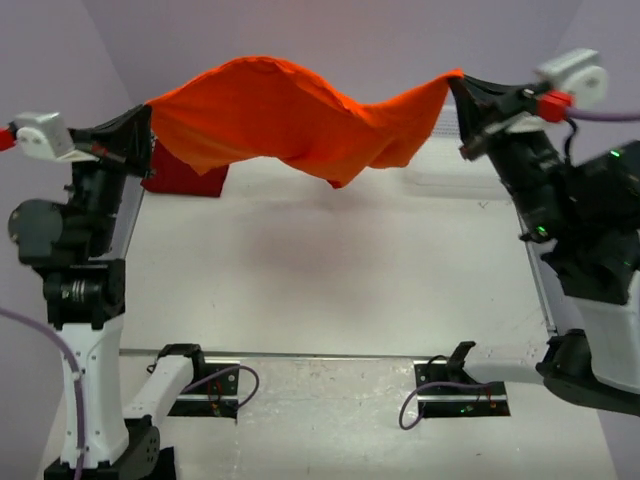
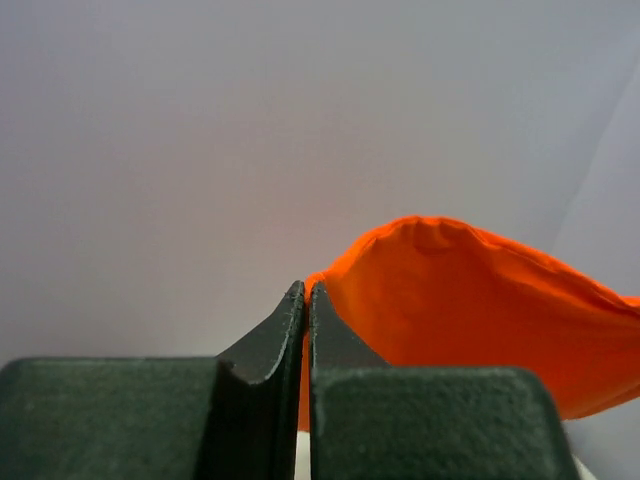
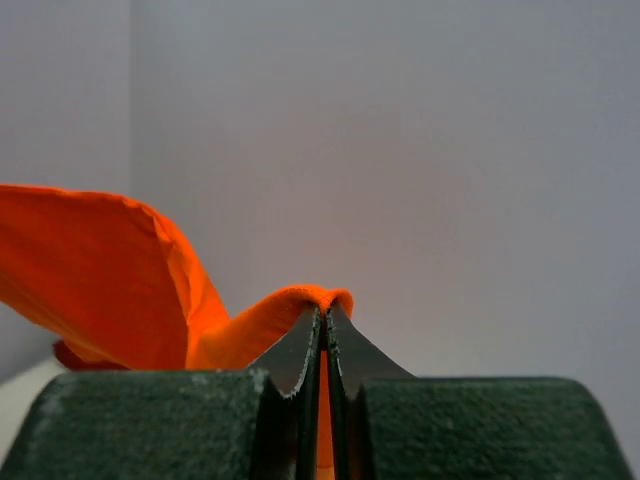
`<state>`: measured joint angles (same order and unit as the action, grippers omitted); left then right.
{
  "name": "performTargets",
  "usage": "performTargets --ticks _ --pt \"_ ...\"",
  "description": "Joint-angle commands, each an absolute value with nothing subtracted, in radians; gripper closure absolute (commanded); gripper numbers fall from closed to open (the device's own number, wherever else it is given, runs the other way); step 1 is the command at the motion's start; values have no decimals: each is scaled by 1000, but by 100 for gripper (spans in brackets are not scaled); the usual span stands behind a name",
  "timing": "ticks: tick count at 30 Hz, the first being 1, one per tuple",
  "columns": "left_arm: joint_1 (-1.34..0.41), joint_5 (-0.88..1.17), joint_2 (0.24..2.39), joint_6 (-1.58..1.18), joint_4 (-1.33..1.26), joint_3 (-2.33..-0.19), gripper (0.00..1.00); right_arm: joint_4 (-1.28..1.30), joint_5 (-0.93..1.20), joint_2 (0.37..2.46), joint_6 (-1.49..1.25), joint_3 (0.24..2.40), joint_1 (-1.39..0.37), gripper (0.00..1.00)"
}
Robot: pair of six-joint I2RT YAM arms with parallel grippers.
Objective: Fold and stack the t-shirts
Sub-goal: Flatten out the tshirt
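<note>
The bright orange t-shirt (image 1: 290, 115) hangs stretched in the air between my two grippers, sagging in folds at the middle above the white table. My left gripper (image 1: 148, 112) is shut on its left corner; in the left wrist view the orange t-shirt (image 2: 480, 300) is pinched between the closed fingers of the left gripper (image 2: 306, 292). My right gripper (image 1: 458, 82) is shut on the right corner; the orange t-shirt (image 3: 110, 280) drapes over the tips of the right gripper (image 3: 325, 312). The dark crimson red t-shirt (image 1: 187, 178) lies at the table's far left, partly hidden behind the orange one.
The white table (image 1: 330, 290) lies below the hanging shirt. A pale white object (image 1: 455, 175) sits at the far right of the table, too washed out to identify. Both arm bases (image 1: 200, 380) stand at the near edge.
</note>
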<state>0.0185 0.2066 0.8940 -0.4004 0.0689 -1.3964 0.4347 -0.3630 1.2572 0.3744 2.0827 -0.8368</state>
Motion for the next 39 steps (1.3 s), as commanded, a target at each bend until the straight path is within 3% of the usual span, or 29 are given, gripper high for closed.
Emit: performTargets --ticks 1,6,13,17,20,23,26,32,37,39 --pt "20 271 807 -383 205 -1486 100 503 -521 1184 446 2114 -991 100" --pt "18 293 752 -379 354 -1678 100 537 -670 1106 477 2183 -1300 100" --pt "18 255 781 -406 377 -1700 100 305 -770 1143 673 2075 -1368 100" --pt "18 170 877 -426 273 -1457 100 302 -628 1222 556 2033 -1185 100" --pt "18 103 983 -431 119 -1254 100 302 -470 1279 415 1918 -923 100" --pt "18 34 1149 -439 -82 -1084 100 222 -338 1406 319 1762 -668 100" --pt "21 5 1436 -439 -222 -997 100 132 -246 1581 265 1698 -539 100" --pt "14 52 1819 -422 -441 -977 100 22 -212 1968 305 1717 -456 100" --pt "25 132 1902 -436 -526 -1020 100 72 -170 2110 276 1824 -420 100" --pt "26 138 1922 -430 -442 -1099 100 110 -150 2143 275 1873 -413 100"
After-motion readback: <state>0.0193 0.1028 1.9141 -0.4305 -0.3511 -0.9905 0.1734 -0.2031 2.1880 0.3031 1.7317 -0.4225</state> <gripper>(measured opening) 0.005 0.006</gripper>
